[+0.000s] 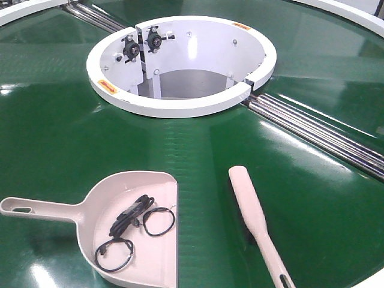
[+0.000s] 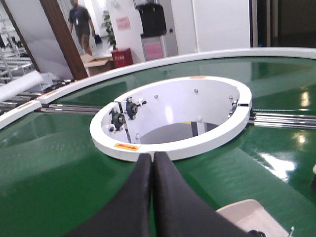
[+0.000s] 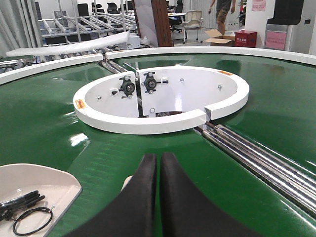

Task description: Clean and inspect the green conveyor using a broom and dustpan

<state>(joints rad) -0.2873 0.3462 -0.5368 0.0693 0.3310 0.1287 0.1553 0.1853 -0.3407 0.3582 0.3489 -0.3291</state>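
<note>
Both pincers, left pincer (image 2: 152, 160) and right pincer (image 3: 158, 160), are closed and hold nothing. Bumping the dustpan (image 1: 147, 240) could spill its black wire loops (image 1: 135, 225) onto the green conveyor (image 1: 54, 120).

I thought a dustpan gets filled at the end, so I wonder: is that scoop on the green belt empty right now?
No, the dustpan already holds black cable loops and a dark clip-like piece.

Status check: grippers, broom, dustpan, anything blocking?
Left gripper shut, empty. Right gripper shut, empty. Beige hand broom beside beige plastic dustpan, untouched. Black cable loops in pan; green conveyor belt unobstructed.
</note>
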